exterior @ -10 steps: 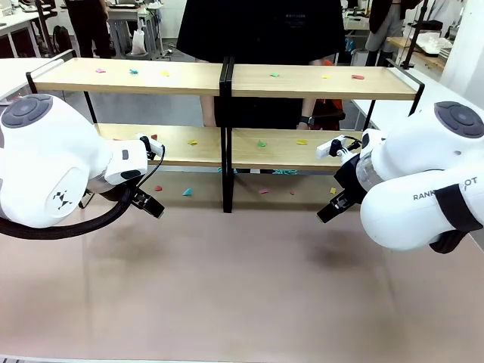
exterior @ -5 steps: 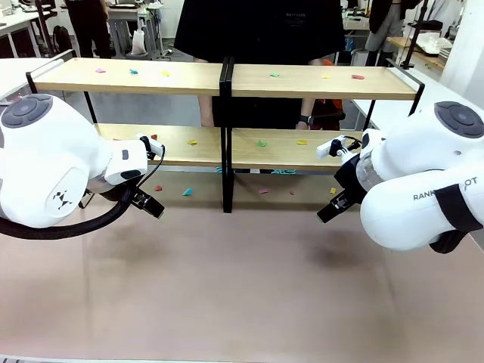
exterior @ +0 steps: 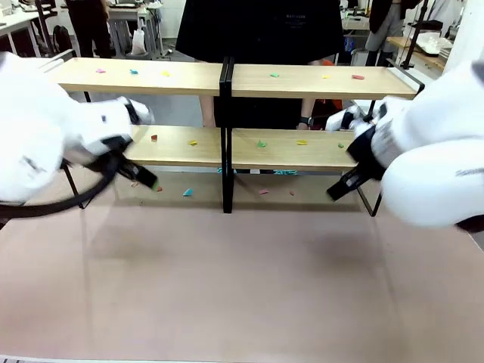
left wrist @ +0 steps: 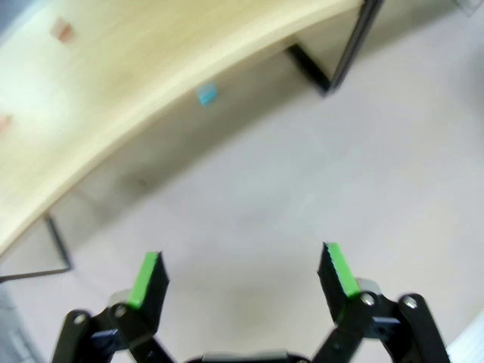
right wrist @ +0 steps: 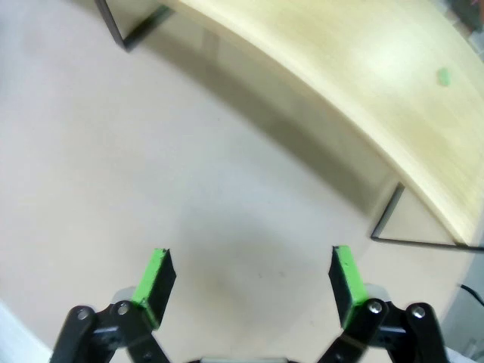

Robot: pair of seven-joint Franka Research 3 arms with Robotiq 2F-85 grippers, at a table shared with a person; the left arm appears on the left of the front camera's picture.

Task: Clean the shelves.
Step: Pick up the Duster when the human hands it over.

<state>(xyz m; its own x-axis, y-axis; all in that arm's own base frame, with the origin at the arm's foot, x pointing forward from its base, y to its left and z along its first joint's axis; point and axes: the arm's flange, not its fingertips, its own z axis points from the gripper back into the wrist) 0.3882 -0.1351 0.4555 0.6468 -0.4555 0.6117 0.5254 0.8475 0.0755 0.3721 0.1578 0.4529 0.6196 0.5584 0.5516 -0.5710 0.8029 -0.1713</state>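
The shelves [exterior: 225,79] stand across the far half of the table [exterior: 242,295], with a person [exterior: 261,30] in a dark top right behind them. They hold only small bits of coloured scrap. On the upper left board lie a pink scrap [exterior: 99,70], a teal scrap [exterior: 133,72] and a yellow scrap [exterior: 165,73]. On the upper right board lie a green bit [exterior: 274,74], a yellow bit [exterior: 326,76] and a red bit [exterior: 358,76]. The lower boards carry a red piece [exterior: 153,138], a yellow piece [exterior: 192,142], a green piece [exterior: 261,144] and a second yellow piece [exterior: 302,141]. More bits lie on the table under the shelves, among them a teal fleck [exterior: 187,192] and a pink fleck [exterior: 263,190].

The left gripper [exterior: 144,180] hangs low in front of the shelves' left unit, just below its lower board, blurred. In its wrist view the green pads stand wide apart with nothing between them, over bare table in front of the shelves.

The right gripper [exterior: 342,187] hangs in front of the shelves' right end, also just below the lower board and blurred. Its green pads are spread wide too and hold nothing; that board curves past above them.
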